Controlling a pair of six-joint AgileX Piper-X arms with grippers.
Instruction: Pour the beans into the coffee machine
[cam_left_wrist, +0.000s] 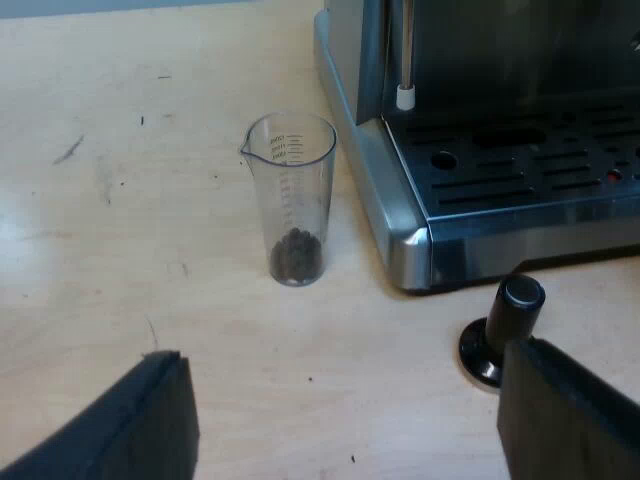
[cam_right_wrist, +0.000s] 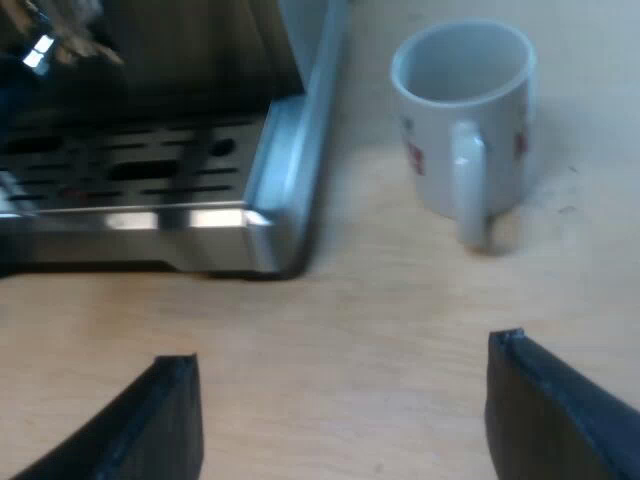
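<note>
A clear measuring glass (cam_left_wrist: 291, 195) stands upright on the wooden table beside the espresso machine's corner (cam_left_wrist: 410, 235), with dark coffee beans (cam_left_wrist: 296, 257) in its bottom. My left gripper (cam_left_wrist: 345, 420) is open and hangs short of the glass, its fingers (cam_left_wrist: 150, 425) spread wide with nothing between them. A tamper with a black knob (cam_left_wrist: 505, 325) stands by the machine's drip tray, close to one left finger. My right gripper (cam_right_wrist: 345, 420) is open over bare table near the machine's other corner (cam_right_wrist: 265, 235), empty.
A white mug (cam_right_wrist: 465, 120) with red marks stands upright beside the machine, its handle toward my right gripper. The slotted drip tray (cam_left_wrist: 530, 165) and a steam wand tip (cam_left_wrist: 404, 97) are at the machine's front.
</note>
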